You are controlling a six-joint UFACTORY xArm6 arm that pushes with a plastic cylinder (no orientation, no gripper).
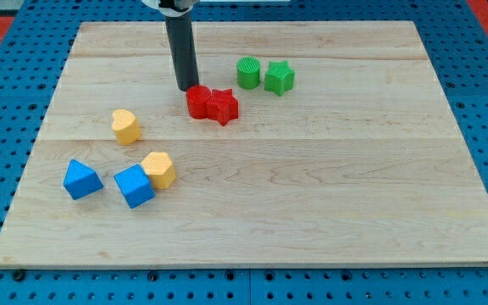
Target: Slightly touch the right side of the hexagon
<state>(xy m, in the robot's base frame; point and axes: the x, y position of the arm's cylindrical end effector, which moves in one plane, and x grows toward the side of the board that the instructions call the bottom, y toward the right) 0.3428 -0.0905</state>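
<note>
The yellow hexagon block [159, 169] lies at the lower left of the wooden board, touching a blue cube [134, 185] on its left. My tip [186, 88] stands near the view's top centre, well above and to the right of the hexagon. It is right beside the upper left edge of a red cylinder [198, 102]. A red star [223, 106] touches that cylinder on its right.
A yellow rounded block [126, 125] lies left of centre. A blue triangular block [82, 179] lies at the far left. A green cylinder [248, 73] and a green star [280, 77] sit side by side near the top. The board [329, 195] rests on a blue pegboard.
</note>
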